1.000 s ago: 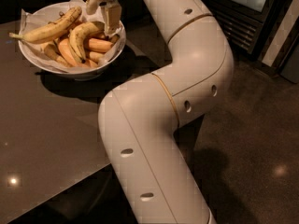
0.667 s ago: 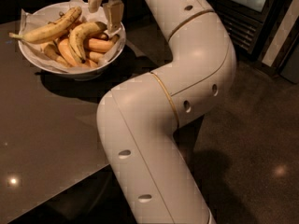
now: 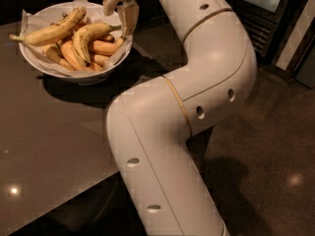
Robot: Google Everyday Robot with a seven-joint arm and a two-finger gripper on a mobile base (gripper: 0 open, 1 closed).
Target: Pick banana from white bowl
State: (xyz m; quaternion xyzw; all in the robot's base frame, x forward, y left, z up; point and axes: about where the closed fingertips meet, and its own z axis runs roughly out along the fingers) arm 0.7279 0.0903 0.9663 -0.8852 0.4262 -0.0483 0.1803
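The white bowl [image 3: 47, 67] lined with crinkled paper sits on the dark table at the upper left. The strongly curved, speckled yellow banana [image 3: 87, 36] lies in its middle, with its stem end pointing right toward the rim. My gripper [image 3: 119, 13] hangs over the bowl's right rim, just above that stem end. Its two fingers [image 3: 129, 16] stand apart and hold nothing. The arm's big white links fill the centre of the view.
A longer, nearly straight banana [image 3: 51, 31] lies across the back of the bowl, and several stubby orange-toned bananas [image 3: 103, 47] lie under the curved one. The dark table [image 3: 44, 146] ends at a front edge at the lower left. A dark cabinet [image 3: 268, 18] stands at the upper right.
The gripper has shifted slightly to the right over the bowl's rim. The bananas and bowl have not moved.
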